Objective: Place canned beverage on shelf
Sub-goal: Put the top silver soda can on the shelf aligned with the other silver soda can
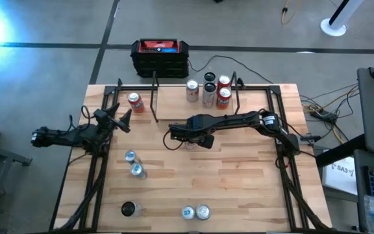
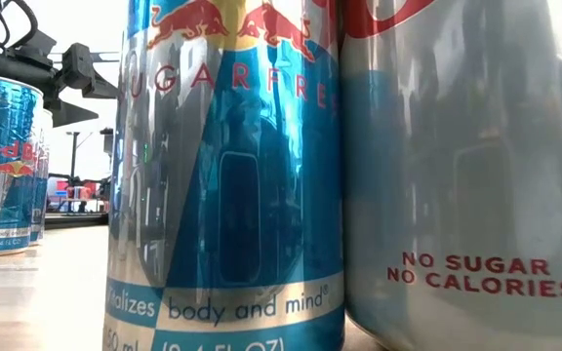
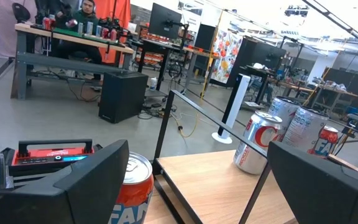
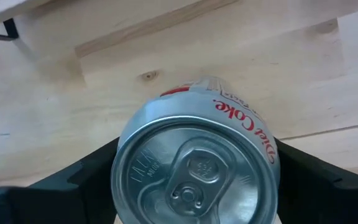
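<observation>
Wooden table, cans scattered, right gripper over a Diet Coke can.
Its fingers bracket the can; whether they grip it cannot be told.

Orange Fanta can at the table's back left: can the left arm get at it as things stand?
Probably yes. The left gripper is open and faces the orange Fanta can, with nothing between them; a black shelf post stands just beside it.

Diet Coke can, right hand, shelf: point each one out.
Diet Coke can point(image 4: 194, 168): right wrist view, on its silver lid.
Right hand point(image 1: 190, 138): high view, between its fingertips at mid-table.
Shelf point(image 1: 174, 97): high view, on a bare part of its wood board.
</observation>
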Tool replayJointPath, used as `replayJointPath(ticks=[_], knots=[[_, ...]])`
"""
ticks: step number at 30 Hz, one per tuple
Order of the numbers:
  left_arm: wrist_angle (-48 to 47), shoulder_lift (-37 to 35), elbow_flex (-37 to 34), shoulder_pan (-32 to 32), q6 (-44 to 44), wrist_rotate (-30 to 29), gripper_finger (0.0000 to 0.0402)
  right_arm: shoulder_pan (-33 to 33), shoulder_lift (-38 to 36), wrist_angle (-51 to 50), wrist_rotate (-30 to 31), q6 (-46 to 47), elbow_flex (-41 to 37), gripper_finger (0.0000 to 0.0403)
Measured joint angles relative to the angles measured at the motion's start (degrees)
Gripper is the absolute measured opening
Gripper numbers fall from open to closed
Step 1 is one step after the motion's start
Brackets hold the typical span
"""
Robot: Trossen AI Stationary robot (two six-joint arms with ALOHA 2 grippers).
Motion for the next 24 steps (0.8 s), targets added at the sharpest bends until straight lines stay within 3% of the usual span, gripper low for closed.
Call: replayJointPath(ticks=[10,24], knots=[[0.0,0.0,0.0,0.0,0.0,0.0,0.0368,-0.4,-0.3,-5.5,-2.8,-3.2,2.4,0.0304],[0.0,0.0,0.0,0.0,0.0,0.0,0.0368,-6.2,-0.5,-13.6,-0.8,-12.7,11.7,0.0304]])
